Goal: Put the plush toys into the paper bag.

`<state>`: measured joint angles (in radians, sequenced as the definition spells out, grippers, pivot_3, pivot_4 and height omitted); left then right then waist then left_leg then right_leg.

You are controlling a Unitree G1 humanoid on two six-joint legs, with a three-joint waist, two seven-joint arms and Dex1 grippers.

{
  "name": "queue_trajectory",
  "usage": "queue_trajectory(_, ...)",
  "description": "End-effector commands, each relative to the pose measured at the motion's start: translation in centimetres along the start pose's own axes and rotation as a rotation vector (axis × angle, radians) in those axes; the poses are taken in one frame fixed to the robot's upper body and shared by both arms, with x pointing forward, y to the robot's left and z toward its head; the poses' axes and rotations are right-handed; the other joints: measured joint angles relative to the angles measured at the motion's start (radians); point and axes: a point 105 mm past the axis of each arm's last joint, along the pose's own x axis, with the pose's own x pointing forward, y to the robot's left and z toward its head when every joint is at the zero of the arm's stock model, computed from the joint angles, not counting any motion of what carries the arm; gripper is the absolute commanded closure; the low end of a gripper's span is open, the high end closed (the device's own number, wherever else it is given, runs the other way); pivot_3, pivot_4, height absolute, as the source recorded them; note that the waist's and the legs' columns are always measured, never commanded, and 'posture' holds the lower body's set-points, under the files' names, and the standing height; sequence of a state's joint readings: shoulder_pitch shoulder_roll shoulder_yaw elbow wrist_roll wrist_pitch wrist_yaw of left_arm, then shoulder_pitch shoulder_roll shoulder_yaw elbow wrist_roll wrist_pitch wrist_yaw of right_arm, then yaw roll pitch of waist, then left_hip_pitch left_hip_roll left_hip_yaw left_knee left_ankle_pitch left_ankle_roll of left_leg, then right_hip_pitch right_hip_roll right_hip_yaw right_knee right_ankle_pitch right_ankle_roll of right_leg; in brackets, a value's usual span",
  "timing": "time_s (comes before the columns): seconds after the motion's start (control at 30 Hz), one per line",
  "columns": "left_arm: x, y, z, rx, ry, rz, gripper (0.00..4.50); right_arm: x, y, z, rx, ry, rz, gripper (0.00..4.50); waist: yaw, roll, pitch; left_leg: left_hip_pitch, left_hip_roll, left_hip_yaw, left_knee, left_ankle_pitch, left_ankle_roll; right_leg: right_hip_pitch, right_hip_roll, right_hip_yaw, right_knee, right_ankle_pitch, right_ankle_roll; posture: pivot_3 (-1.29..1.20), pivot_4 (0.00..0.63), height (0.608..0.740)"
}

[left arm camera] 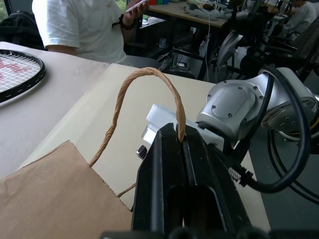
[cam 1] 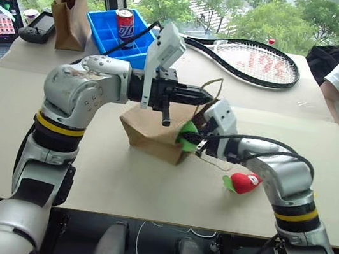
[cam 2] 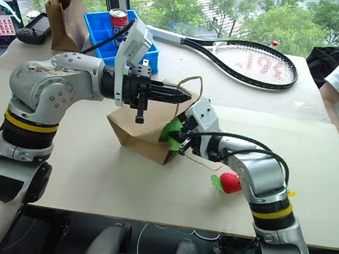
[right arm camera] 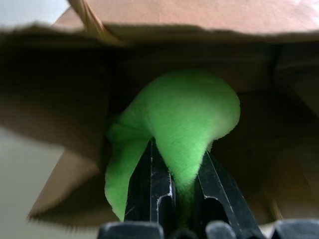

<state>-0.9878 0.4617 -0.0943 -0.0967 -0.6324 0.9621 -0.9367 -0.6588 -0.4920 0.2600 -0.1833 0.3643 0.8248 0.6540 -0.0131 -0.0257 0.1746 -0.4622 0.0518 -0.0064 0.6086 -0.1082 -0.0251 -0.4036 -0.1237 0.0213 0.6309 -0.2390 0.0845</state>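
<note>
We take the paper bag [cam 1: 152, 134] as landmark: it lies on its side mid-table, mouth turned toward our right arm. Our left gripper [left arm camera: 180, 135] is clamped on the bag's twine handle [left arm camera: 144, 79], lifting the upper lip. Our right gripper [right arm camera: 174, 172] pinches the green plush [right arm camera: 187, 119], which sits right at the mouth, partly inside. The bag's depth runs straight ahead of the right fingers, and we judge letting go of the plush comes next. The red pepper plush [cam 1: 244, 182] lies outside, near the mouth, on the right arm's side.
</note>
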Motion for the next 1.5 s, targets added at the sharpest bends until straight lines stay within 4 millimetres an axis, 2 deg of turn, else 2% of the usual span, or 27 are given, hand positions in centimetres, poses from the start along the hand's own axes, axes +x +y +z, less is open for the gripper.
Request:
queue_trajectory(0.03,-0.4,-0.5,1.2,0.036,-0.042,0.000,4.50,1.7,0.2,0.2,-0.012,-0.049,-0.024,4.49,0.000,0.000,0.000,0.000,0.000,0.000,0.000,0.000,0.000,0.000,0.000,0.000,0.000,0.000,0.000,0.00,0.150,0.740)
queue_trajectory(0.2,-0.8,-0.2,0.8,0.037,-0.033,0.029,4.50,3.3,0.5,-1.1,0.125,-0.102,-0.078,4.49,-0.001,0.000,0.000,0.000,0.000,0.000,0.000,0.000,0.000,0.000,0.000,0.000,0.000,0.000,0.000,0.00,0.150,0.740)
queue_trajectory(0.27,-0.9,-0.1,0.7,0.038,-0.029,0.038,4.50,2.8,0.5,-1.8,0.138,-0.098,-0.093,3.58,0.003,0.000,0.000,0.000,0.000,0.000,0.000,0.000,0.000,0.000,0.000,0.000,0.001,0.000,0.000,0.00,0.150,0.740)
queue_trajectory(0.3,-0.9,0.0,0.7,0.038,-0.028,0.039,4.50,2.5,0.5,-2.0,0.137,-0.098,-0.096,3.39,0.005,0.000,0.000,0.000,0.000,0.000,0.000,0.000,0.000,0.000,0.000,0.000,0.000,0.000,0.000,0.00,0.150,0.740)
queue_trajectory(0.4,-0.8,-0.1,0.4,0.036,-0.020,0.038,4.50,0.3,-0.6,-1.5,0.112,-0.129,-0.149,2.34,0.007,0.000,0.000,0.000,0.000,0.000,0.000,0.000,0.000,0.001,0.000,0.000,0.000,0.000,0.000,0.00,0.150,0.740)
queue_trajectory(0.5,-0.5,-0.4,0.1,0.030,-0.012,0.021,4.50,-2.3,-1.2,-0.9,0.097,-0.145,-0.167,1.29,0.005,0.000,0.000,0.000,0.000,0.000,0.000,0.000,0.000,0.000,0.000,0.000,0.000,0.000,0.000,0.00,0.150,0.740)
queue_trajectory(0.57,-0.2,-0.7,-0.1,0.025,-0.005,0.002,4.50,-5.2,-1.9,-0.2,0.090,-0.163,-0.185,0.66,0.004,0.000,0.000,0.000,0.000,0.000,0.000,0.000,0.000,0.000,0.000,0.000,0.000,0.000,0.000,0.00,0.150,0.740)
queue_trajectory(0.63,-0.1,-0.8,-0.2,0.021,-0.001,-0.009,4.50,-7.5,-2.2,0.4,0.087,-0.169,-0.199,0.66,0.005,0.000,0.000,0.000,0.000,0.000,0.000,0.000,0.000,0.001,0.000,0.000,0.000,0.000,0.000,0.00,0.150,0.740)
queue_trajectory(0.7,0.0,-0.9,-0.4,0.022,0.004,-0.015,4.50,-10.2,-3.0,0.0,0.066,-0.119,-0.236,0.66,0.006,0.000,0.000,0.000,0.000,0.000,0.000,0.000,0.000,0.001,0.000,0.000,0.000,0.000,0.000,0.00,0.150,0.740)
queue_trajectory(0.77,0.1,-0.9,-0.4,0.023,0.005,-0.018,4.50,-12.4,-3.6,-0.9,0.036,-0.032,-0.276,0.66,0.011,0.000,0.000,0.000,0.000,0.000,0.000,0.000,0.000,0.001,0.000,0.000,-0.001,0.000,0.000,0.00,0.150,0.740)
queue_trajectory(0.83,0.2,-0.9,-0.3,0.023,0.005,-0.023,4.50,-14.3,-3.8,-3.1,0.051,0.090,-0.296,0.66,0.014,0.000,0.000,0.000,0.000,0.000,0.000,0.000,0.000,0.001,0.000,0.000,-0.001,0.000,-0.001,0.00,0.150,0.740)
queue_trajectory(0.93,0.3,-0.9,-0.3,0.027,0.006,-0.030,4.50,-15.5,-3.8,-6.8,0.104,0.225,-0.336,0.66,0.016,-0.001,0.000,0.000,0.000,0.000,0.000,0.000,0.000,0.002,0.000,0.000,-0.002,-0.001,-0.001,0.00,0.150,0.740)
queue_trajectory(1.1,0.4,-0.9,-0.3,0.035,0.010,-0.032,4.50,-15.3,-2.6,-10.9,0.207,0.318,-0.333,0.66,0.007,-0.001,0.000,0.001,0.000,0.000,0.001,0.000,0.000,0.001,0.000,0.001,-0.001,-0.001,-0.001,0.00,0.150,0.740)
queue_trajectory(1.2,0.2,-0.8,-0.2,0.037,0.011,-0.029,4.50,-15.1,-1.7,-13.1,0.267,0.367,-0.336,1.36,0.008,-0.001,0.000,0.001,0.000,0.000,0.001,0.000,0.000,0.002,0.000,0.001,-0.001,-0.001,-0.001,0.00,0.150,0.740)
queue_trajectory(1.27,0.1,-0.7,-0.2,0.039,0.013,-0.025,4.50,-15.3,-1.6,-13.5,0.262,0.383,-0.341,2.16,0.009,-0.001,0.000,0.001,0.000,0.000,0.002,0.000,0.000,0.002,0.000,0.001,-0.001,-0.001,-0.001,0.00,0.150,0.740)
queue_trajectory(1.3,0.0,-0.6,-0.1,0.040,0.014,-0.022,4.50,-15.3,-1.7,-13.1,0.263,0.366,-0.344,2.41,0.010,-0.001,0.000,0.001,0.000,0.000,0.002,0.000,0.000,0.002,0.000,0.001,-0.001,-0.001,-0.001,0.00,0.150,0.740)
queue_trajectory(1.4,-0.1,-0.5,0.0,0.044,0.015,-0.017,4.50,-15.7,-2.0,-11.6,0.237,0.336,-0.329,3.50,0.012,-0.001,0.000,0.001,0.000,0.000,0.002,0.000,0.000,0.003,0.000,0.001,-0.001,-0.001,-0.001,0.00,0.150,0.740)
queue_trajectory(1.5,-0.1,-0.5,0.2,0.047,0.013,-0.016,4.50,-15.4,-2.2,-8.1,0.180,0.245,-0.268,4.43,0.014,-0.001,0.000,0.001,0.000,0.000,0.003,0.000,0.000,0.003,0.000,0.001,-0.002,-0.003,-0.003,0.00,0.150,0.740)
